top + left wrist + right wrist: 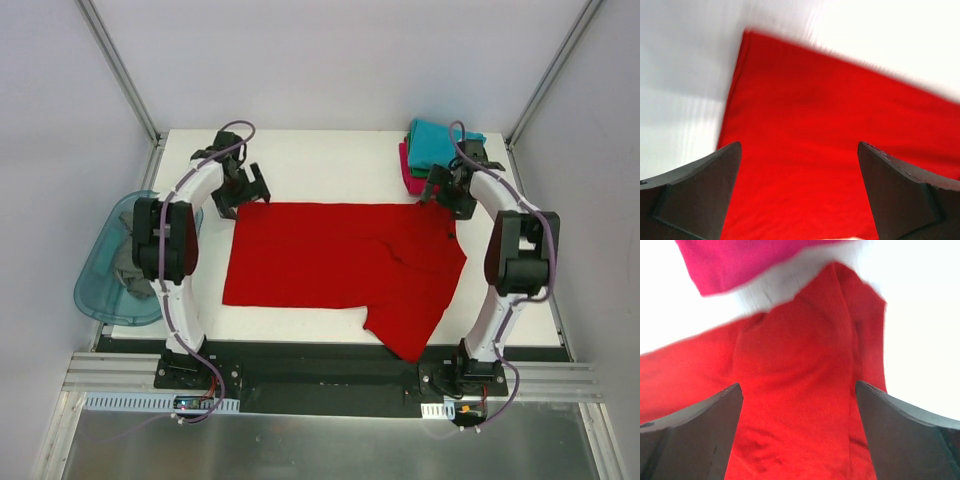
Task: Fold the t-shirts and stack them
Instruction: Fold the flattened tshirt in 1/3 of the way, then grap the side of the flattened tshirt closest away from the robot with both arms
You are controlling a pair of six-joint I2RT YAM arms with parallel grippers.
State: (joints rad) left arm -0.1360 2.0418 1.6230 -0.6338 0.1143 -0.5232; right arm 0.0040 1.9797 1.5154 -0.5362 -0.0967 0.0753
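Where the white table (300, 150) ends on the left, a translucent blue plastic tub (95, 285) sits with something grey inside. The left gripper (243, 192) hangs, jaws wide apart, over the far left corner of the red t-shirt (320, 260), smooth soft cloth spread flat. The right gripper (449, 197), equally spread and empty, hovers above the creased far right corner, beside a folded teal, green and magenta stack (428, 150).

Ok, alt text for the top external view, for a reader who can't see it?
A large red t-shirt lies spread across a white table. The left claw and right claw, both open, are poised at its two far corners. Folded shirts are stacked at the far right; a blue tub sits at the left edge.
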